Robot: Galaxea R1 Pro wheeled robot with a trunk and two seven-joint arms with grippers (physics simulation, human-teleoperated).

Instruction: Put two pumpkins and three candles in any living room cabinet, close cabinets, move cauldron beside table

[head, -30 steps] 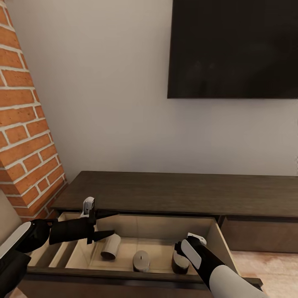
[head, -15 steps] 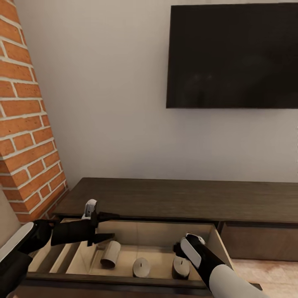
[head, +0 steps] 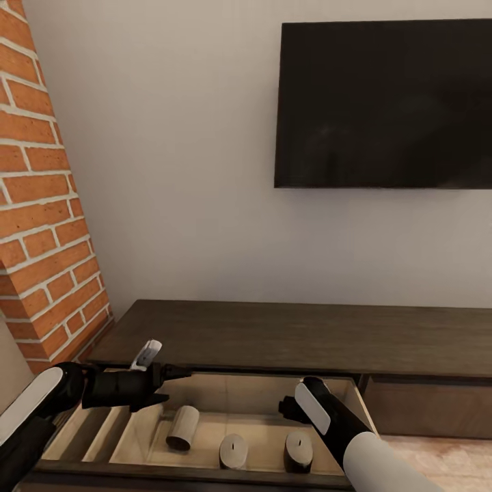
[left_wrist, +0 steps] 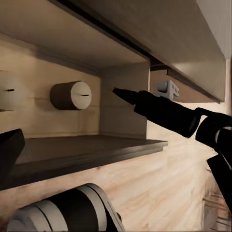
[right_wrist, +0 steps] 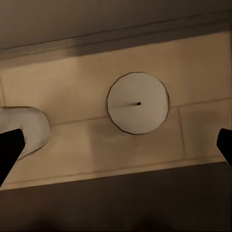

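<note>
The cabinet (head: pixel 301 335) runs long and low along the wall, dark-brown with a flat top, and its drawer (head: pixel 205 471) is pulled out toward the robot, showing a pale wood interior.

3 candles are inside the drawer. The left candle (head: pixel 182 428) lies on its side at about 7 o'clock in the head view. The middle candle (head: pixel 233 451) stands upright just beside it toward 6 o'clock. The right candle (head: pixel 298 451) stands upright, well apart from the first, directly under the right arm.

The left gripper (head: pixel 167 384) reaches in from 9 o'clock and hangs over the drawer's left rear part, above the lying candle; its jaws stand apart and grasp nothing.

The right gripper (right_wrist: pixel 116 150) hovers over the right candle (right_wrist: pixel 137 103), looking down on its round top and wick. Its 2 dark fingertips (right_wrist: pixel 10 150) sit at opposite edges of the wrist view, spread wide and clear of the candle, so the jaws are released. In that view, the middle candle (right_wrist: pixel 24 130) shows at one side.

On the wall above the cabinet hangs a black television (head: pixel 383 102), toward 1 o'clock. A brick column (head: pixel 41 205) rises at 9 o'clock.
</note>
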